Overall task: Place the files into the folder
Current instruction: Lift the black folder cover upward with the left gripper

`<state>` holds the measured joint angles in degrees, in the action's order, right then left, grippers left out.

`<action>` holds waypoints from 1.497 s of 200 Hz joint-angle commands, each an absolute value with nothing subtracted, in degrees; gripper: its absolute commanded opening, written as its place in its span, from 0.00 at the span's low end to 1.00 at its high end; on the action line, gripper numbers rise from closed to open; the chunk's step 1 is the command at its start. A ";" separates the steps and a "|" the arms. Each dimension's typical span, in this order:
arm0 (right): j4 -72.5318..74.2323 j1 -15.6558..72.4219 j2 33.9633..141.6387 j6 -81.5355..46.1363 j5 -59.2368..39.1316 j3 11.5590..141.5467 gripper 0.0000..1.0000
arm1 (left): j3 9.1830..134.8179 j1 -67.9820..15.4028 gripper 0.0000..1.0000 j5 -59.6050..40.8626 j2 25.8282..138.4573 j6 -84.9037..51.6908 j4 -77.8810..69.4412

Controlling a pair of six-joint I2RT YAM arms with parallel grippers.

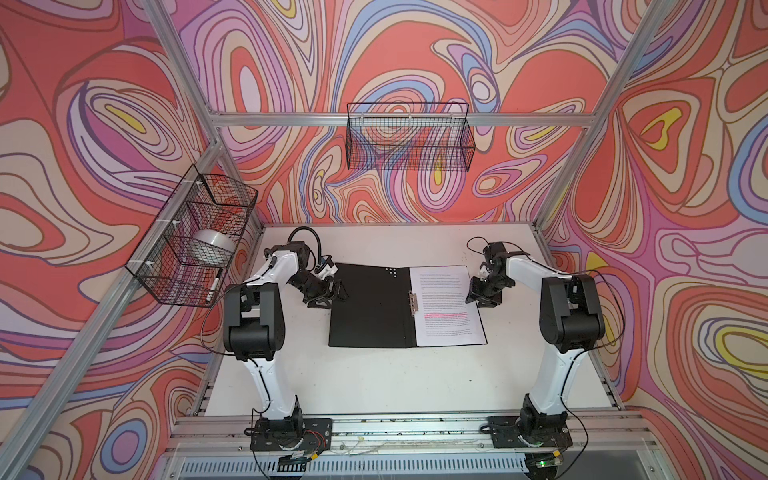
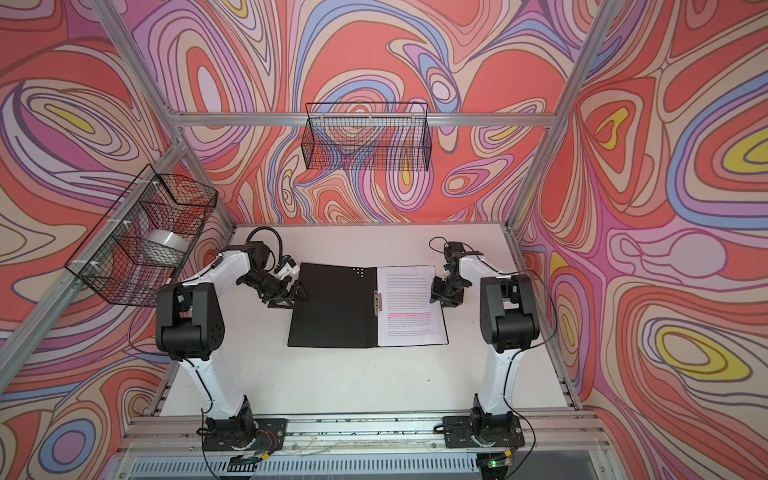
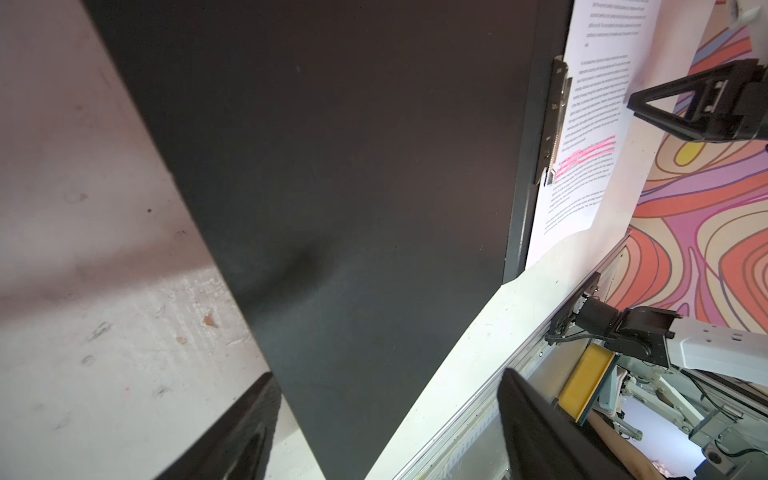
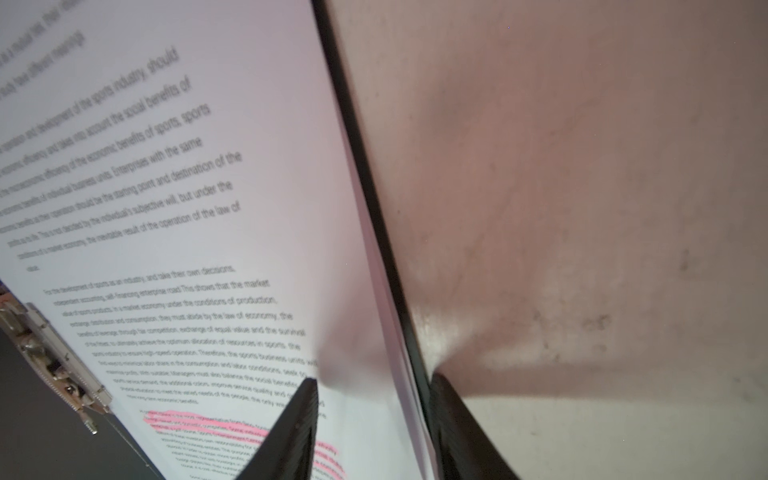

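The folder (image 1: 370,307) (image 2: 332,307) lies open on the white table, black inside up, with a metal clip (image 1: 412,303) (image 3: 555,120) at its spine. The files (image 1: 446,291) (image 2: 409,299), white printed sheets with a pink band, rest flat on its right half. My left gripper (image 1: 330,297) (image 2: 291,297) (image 3: 386,374) is open at the folder's left edge, and the black cover (image 3: 332,166) reaches between its fingers. My right gripper (image 1: 478,297) (image 2: 440,296) (image 4: 374,378) is open at the right edge. One finger is over the files (image 4: 187,208), the other over bare table.
A wire basket (image 1: 195,237) on the left wall holds a white bowl (image 1: 212,245) and a marker (image 1: 212,286). Another wire basket (image 1: 409,137) hangs on the back wall. Bare table (image 1: 395,382) lies between the folder and the front rail (image 1: 407,428).
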<state>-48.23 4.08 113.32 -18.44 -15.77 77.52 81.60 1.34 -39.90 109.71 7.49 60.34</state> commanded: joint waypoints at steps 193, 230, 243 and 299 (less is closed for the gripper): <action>-49.48 6.53 116.73 -18.72 -25.14 76.53 0.45 | 86.91 -1.30 0.82 -59.94 105.37 11.34 67.45; -49.48 6.46 116.29 -18.80 -25.09 76.47 0.45 | 88.39 -1.24 0.83 -60.55 104.08 11.91 69.14; -49.53 6.54 116.19 -18.81 -25.14 76.55 0.45 | 88.86 -1.29 0.83 -60.64 103.57 11.96 69.67; -47.61 6.51 113.13 -19.26 -24.26 76.55 0.46 | 89.91 -1.43 0.84 -61.44 101.82 11.71 70.46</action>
<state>-48.42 5.78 114.21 -18.79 -24.97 77.62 88.42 -1.15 -59.51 103.92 10.11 67.72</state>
